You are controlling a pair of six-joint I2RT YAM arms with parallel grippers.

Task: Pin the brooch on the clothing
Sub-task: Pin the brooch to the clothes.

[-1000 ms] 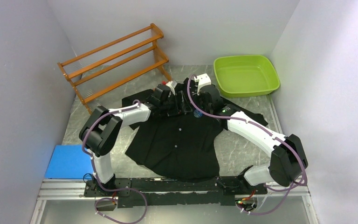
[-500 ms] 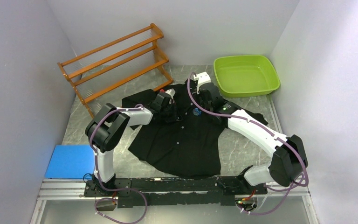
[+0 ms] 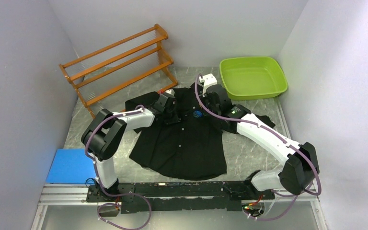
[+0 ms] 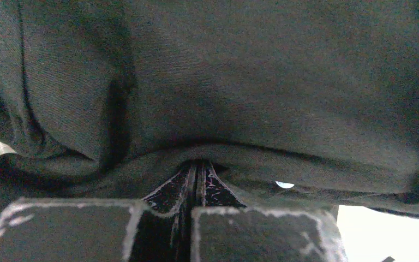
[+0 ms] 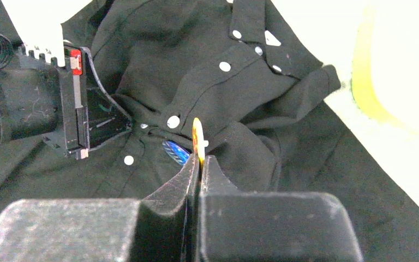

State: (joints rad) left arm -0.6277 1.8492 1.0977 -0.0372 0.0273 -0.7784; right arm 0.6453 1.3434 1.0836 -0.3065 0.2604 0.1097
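The clothing [image 3: 187, 143], a black button-up shirt with pale buttons, lies spread on the table. My left gripper [image 3: 171, 111] rests on its chest left of the button line. In the left wrist view this gripper [image 4: 199, 164] is shut, its tips buried in a raised fold of the black cloth [image 4: 223, 82]. My right gripper [image 5: 199, 158] is shut on the brooch [image 5: 198, 139], seen edge-on as a thin yellow-orange rim with a white clasp; a blue oval [image 5: 175, 152] shows just left of it, well above the shirt [image 5: 158, 54]. From above, the brooch [image 3: 197, 114] is a blue disc at the right gripper [image 3: 202, 111].
A wooden rack [image 3: 120, 62] stands at the back left. At the back right is a green tub [image 3: 252, 77], close to the shirt's right sleeve. A blue pad [image 3: 69, 165] lies at the near left. The left arm's wrist [image 5: 60, 109] sits just left of the brooch.
The left gripper has gone from open to shut on a fold of the shirt's chest. The right gripper has shifted the brooch slightly left, and the shirt has shifted a little.
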